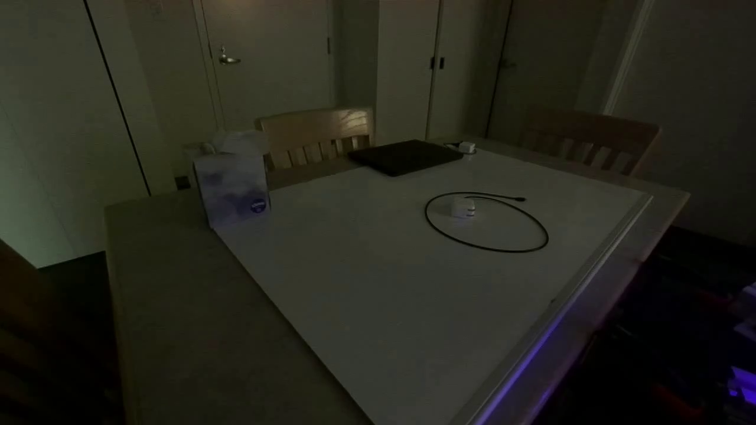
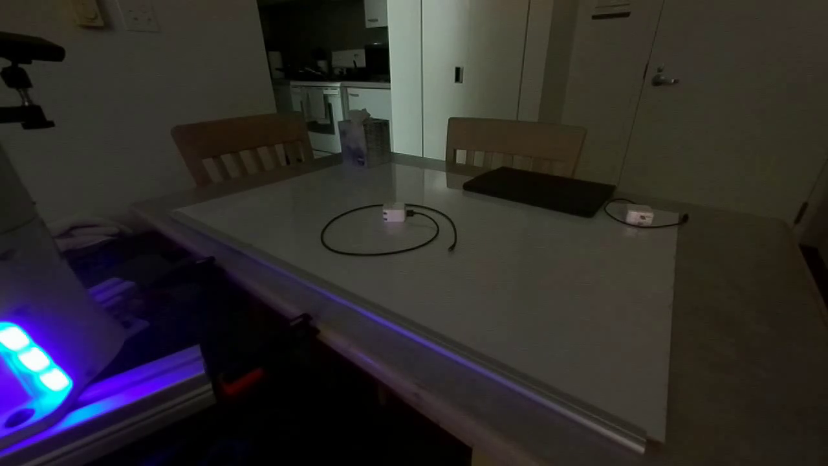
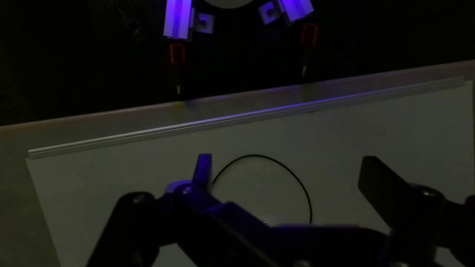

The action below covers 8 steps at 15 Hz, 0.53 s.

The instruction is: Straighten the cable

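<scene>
It's dim in here. In an exterior view, the cable point(image 1: 512, 251) lies in a wide loop on a white board point(image 1: 366, 295), which covers much of the desk point(image 1: 177, 295). Its pale plug point(image 1: 463, 208) sits within the curve, and its dark tip point(image 1: 520, 199) lies just outside it. A tissue box point(image 1: 233, 189) stands at a corner of the board; farther along, a flat dark slab point(image 1: 407, 157) rests near a wooden chair point(image 1: 319, 127).

In an exterior view, the arm's pale lower section point(image 2: 45, 278) stands beside the desk, bright blue lights point(image 2: 33, 359) glowing on it. From here I see one end of the cable meet the plug. Near the slab, a dark cord point(image 2: 663, 226) curves close by a white block point(image 2: 639, 215).

In the wrist view, the jaws stand wide apart, and an arc of the cable shows between their dark fingers point(image 3: 386, 189). One finger and the linkage hide the rest of the loop. A metal rail point(image 3: 237, 118) runs along the board's edge; beyond the desk, two metal bars point(image 3: 178, 20) catch violet light.
</scene>
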Tool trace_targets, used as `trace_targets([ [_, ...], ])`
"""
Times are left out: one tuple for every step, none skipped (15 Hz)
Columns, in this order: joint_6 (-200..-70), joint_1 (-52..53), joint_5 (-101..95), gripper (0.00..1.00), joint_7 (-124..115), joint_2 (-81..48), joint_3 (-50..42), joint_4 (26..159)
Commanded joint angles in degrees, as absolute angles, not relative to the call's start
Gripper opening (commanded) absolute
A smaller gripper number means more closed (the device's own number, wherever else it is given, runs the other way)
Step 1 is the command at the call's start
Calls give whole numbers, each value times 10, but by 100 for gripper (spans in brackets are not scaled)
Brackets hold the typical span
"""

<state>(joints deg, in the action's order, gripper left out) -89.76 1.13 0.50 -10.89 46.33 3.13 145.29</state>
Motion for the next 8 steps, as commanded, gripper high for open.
trace_targets([
  [-897, 4, 8, 100, -105, 463, 36, 1452],
  [-897, 4, 8, 100, -105, 463, 36, 1452],
  [-897, 4, 8, 100, -105, 463, 36, 1452],
  [-901, 4, 5, 100, -107, 451, 40, 1444],
  [-906, 6, 6, 100, -106, 443, 42, 1438],
  [-916, 8, 10, 100, -107, 429, 44, 1429],
  [-925, 9, 15, 100, -111, 413, 47, 1418],
  [-933, 10, 18, 100, -114, 401, 51, 1409],
])
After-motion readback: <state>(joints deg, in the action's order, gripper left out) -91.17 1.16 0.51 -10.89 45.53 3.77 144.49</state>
